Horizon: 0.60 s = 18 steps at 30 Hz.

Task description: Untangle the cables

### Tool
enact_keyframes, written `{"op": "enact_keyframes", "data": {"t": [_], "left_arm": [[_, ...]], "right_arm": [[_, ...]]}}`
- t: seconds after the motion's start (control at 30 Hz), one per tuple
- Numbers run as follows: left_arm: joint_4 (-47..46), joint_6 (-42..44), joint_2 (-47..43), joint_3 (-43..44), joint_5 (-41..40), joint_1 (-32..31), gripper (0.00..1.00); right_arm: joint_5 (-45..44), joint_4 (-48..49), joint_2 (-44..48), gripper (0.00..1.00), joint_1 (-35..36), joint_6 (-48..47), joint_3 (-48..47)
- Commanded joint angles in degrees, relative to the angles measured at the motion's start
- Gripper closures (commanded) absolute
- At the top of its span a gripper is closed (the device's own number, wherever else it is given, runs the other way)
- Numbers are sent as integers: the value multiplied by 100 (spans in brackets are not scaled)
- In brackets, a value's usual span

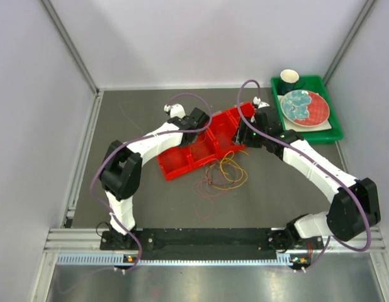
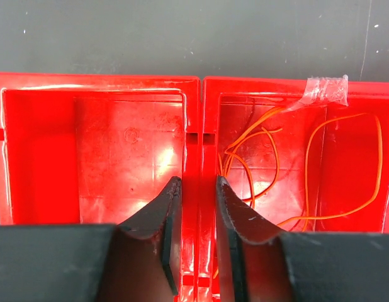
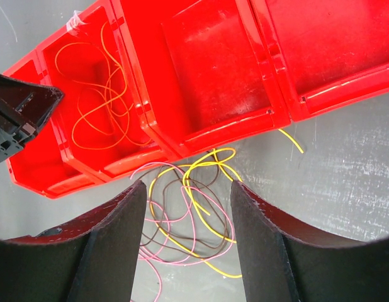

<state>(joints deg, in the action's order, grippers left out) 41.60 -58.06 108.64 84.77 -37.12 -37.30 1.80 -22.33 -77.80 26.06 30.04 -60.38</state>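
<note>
A tangle of thin cables [image 1: 225, 173], yellow, pink and dark brown, lies on the grey table just in front of a row of red bins [image 1: 182, 160]. My right gripper [image 3: 188, 184] hangs open above the tangled cables [image 3: 201, 214], with nothing between its fingers. One orange cable [image 2: 274, 151] lies looped inside a bin. My left gripper [image 2: 197, 179] straddles the joined walls [image 2: 199, 107] between that bin and the empty one beside it. Its jaws are drawn in close against both sides of the walls. From above, the left gripper [image 1: 204, 126] and right gripper [image 1: 243, 134] both hover at the bins.
A green tray [image 1: 320, 135] at the back right holds a red and teal plate [image 1: 304, 107] and a dark cup [image 1: 289, 78]. A scrap of clear tape [image 2: 325, 89] sticks to the rim of the bin with the orange cable. Enclosure walls stand on three sides.
</note>
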Motion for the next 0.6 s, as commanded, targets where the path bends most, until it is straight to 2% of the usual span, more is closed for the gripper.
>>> {"op": "enact_keyframes", "data": {"t": [0.0, 0.27, 0.57], "left_arm": [[-38, 14, -9, 154, -348, 117, 88], [-556, 461, 218, 338, -67, 671, 96], [-882, 1164, 895, 1102, 65, 1102, 94]], "right_arm": [[48, 115, 107, 44, -40, -25, -79], [13, 44, 195, 44, -40, -51, -18], [-110, -61, 292, 44, -40, -60, 96]]}}
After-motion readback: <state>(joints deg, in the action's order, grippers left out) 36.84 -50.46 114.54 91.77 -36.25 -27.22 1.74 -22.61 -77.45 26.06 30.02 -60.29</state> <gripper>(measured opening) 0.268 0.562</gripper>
